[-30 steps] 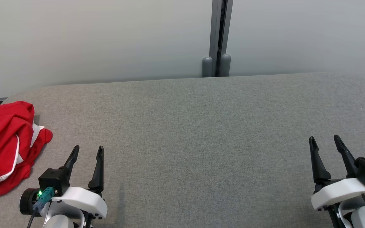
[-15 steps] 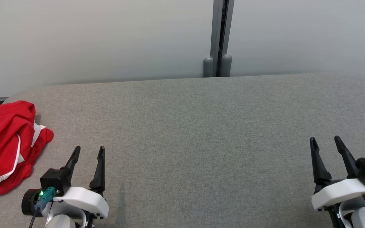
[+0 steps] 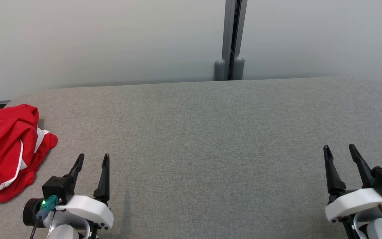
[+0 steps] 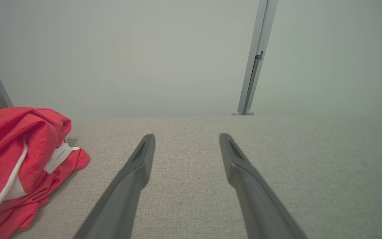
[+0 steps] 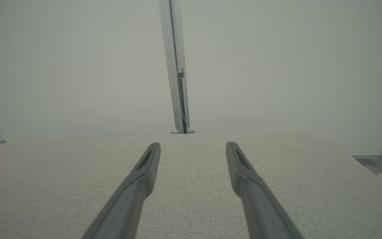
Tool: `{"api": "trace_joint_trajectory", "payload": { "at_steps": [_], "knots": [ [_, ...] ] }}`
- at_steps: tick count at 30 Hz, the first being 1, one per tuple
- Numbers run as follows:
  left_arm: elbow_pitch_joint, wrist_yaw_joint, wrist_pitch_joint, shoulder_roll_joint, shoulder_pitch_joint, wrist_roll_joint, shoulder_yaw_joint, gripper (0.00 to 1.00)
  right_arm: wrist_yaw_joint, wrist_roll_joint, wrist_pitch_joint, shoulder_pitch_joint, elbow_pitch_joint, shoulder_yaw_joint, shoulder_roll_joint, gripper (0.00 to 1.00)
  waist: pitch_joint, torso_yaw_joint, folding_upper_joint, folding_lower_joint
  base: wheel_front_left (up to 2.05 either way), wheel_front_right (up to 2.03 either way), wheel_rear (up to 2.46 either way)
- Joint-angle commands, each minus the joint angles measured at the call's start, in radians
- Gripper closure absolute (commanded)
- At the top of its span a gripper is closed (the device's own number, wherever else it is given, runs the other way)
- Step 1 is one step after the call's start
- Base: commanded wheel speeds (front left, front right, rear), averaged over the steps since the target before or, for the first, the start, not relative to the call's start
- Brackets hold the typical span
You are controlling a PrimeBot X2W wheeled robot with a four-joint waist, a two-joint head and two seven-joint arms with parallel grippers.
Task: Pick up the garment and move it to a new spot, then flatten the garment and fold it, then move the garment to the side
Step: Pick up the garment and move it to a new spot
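The garment lies crumpled at the frame's left edge on the desk. Only the camera has shifted; the left end effector and right end effector stay wide, empty. Pickup is not begun.

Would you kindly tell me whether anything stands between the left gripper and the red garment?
Nothing visible does. The red garment lies crumpled at the grey table's left end, apart from the open left gripper, with bare fabric surface between them.

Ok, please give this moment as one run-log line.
stage: before pickup | garment: red, crumpled, left end of grey table, untouched | left gripper: open, beside garment | right gripper: open, empty
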State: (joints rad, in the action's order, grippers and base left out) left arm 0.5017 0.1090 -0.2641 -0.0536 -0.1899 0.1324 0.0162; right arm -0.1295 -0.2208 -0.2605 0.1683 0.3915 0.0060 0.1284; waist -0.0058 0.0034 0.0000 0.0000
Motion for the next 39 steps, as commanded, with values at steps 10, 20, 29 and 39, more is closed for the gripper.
{"api": "trace_joint_trajectory", "payload": {
  "at_steps": [10,20,29,39],
  "knots": [
    [0.006,0.004,0.0,-0.003,-0.021,0.005,0.011,0.0,-0.002,-0.004,-0.007,-0.007,-0.001,-0.012,0.002,0.0,0.001,0.012,0.0,0.0,0.0,0.0,0.0],
    [0.007,-0.001,0.0,-0.001,-0.04,0.008,0.014,0.0,-0.002,-0.003,-0.006,0.008,-0.012,0.006,0.008,0.0,0.006,0.102,0.0,0.0,0.0,0.0,0.0],
    [-0.004,-0.004,0.0,-0.005,-0.052,0.006,0.028,0.0,-0.002,-0.007,-0.006,0.035,-0.021,0.059,0.004,0.0,0.013,0.25,0.0,0.0,0.0,0.0,0.0],
    [-0.008,-0.008,0.0,-0.007,-0.059,0.004,0.058,0.0,-0.002,-0.017,-0.006,0.065,-0.006,0.121,-0.007,0.0,0.013,0.399,0.0,0.0,0.0,0.0,0.0]
  ]
}}
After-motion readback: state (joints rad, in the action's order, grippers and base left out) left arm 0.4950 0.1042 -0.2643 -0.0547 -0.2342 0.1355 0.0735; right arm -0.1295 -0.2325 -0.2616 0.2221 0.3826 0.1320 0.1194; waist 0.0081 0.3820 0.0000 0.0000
